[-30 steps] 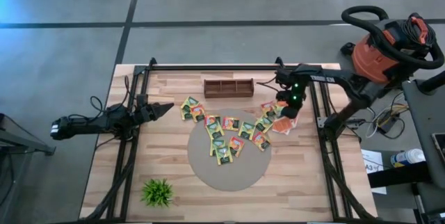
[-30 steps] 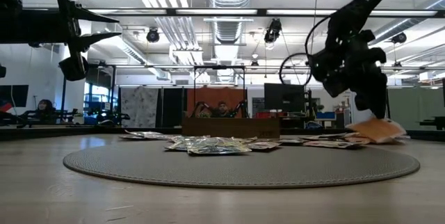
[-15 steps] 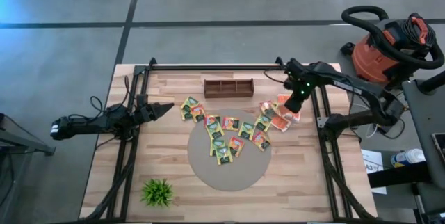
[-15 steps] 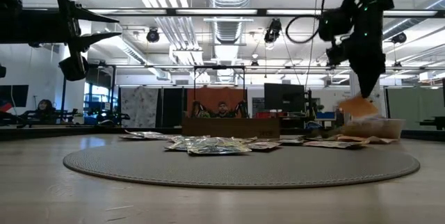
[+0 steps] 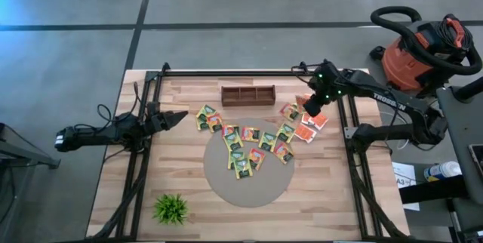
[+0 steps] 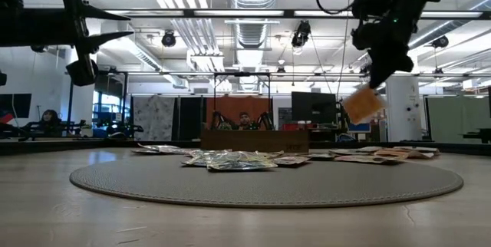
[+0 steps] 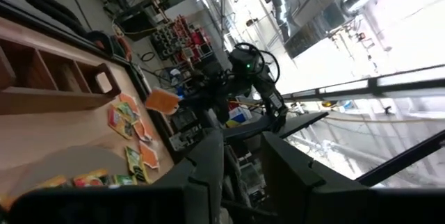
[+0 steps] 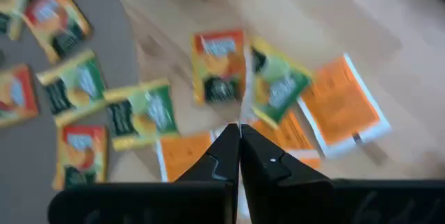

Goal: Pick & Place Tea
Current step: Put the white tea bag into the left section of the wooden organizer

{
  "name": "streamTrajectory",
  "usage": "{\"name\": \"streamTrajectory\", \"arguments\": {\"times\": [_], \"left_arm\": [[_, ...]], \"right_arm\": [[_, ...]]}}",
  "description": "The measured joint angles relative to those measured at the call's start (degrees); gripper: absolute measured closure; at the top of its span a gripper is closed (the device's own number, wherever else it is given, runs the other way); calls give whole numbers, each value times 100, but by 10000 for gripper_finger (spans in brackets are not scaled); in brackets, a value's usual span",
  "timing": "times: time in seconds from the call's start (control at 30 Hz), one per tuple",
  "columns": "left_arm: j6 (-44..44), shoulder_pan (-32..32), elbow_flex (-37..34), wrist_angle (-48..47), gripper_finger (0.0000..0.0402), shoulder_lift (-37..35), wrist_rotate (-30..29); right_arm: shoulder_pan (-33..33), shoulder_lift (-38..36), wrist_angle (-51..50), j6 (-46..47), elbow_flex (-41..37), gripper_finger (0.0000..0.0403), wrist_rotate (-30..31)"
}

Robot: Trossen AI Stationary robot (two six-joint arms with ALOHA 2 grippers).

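Two arms on the table, only the right one's busy. Right gripper (image 5: 312,106) sits upper right of center in the high view, just right of the wooden divider tray (image 5: 248,95), fingers pinched shut on an orange sachet (image 6: 363,104). In the low view that sachet hangs tilted in the air, well above the tabletop, right of center. Rest of the tea sachets (image 5: 249,146) are spread flat over the round gray mat (image 5: 249,186) and the wood next to it, w/ a few orange ones (image 5: 308,126) below the gripper. Left gripper (image 5: 178,116) is parked at the left-middle of the frame, off the table surface, fingers slightly apart and nothing in them. Small green plant (image 5: 170,208) at lower left, shop vac (image 5: 423,47) upper right beyond the table.
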Motion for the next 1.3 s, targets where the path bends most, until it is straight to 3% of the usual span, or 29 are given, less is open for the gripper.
{"name": "streamTrajectory", "arguments": {"times": [0.17, 0.4, 0.63, 0.83, 0.97, 1.13, 1.3], "left_arm": [[-712, 2, -1, 7, 310, 22, -99], [-1968, 33, 27, -11, 309, 579, -453], [-1722, 166, 472, 98, 286, 1370, -662], [-1038, 252, 756, 193, 242, 1933, -1052], [-1171, 261, 892, 188, 237, 2230, -1047], [-1757, 363, 953, 253, 236, 2614, -730], [-2980, 957, 952, 858, 236, 2983, 508]], "right_arm": [[559, 147, 1080, 423, 31, 394, 50], [1377, 645, 1844, 251, 526, 394, 1062], [1926, 1474, 1836, -641, 1423, 394, 1633], [2124, 2167, 1840, -1169, 2254, 394, 1650], [2202, 2518, 1842, -1570, 2781, 394, 1653], [2322, 2931, 1859, -2153, 3367, 394, 1890], [2561, 3248, 2158, -3349, 3754, 394, 2556]]}}
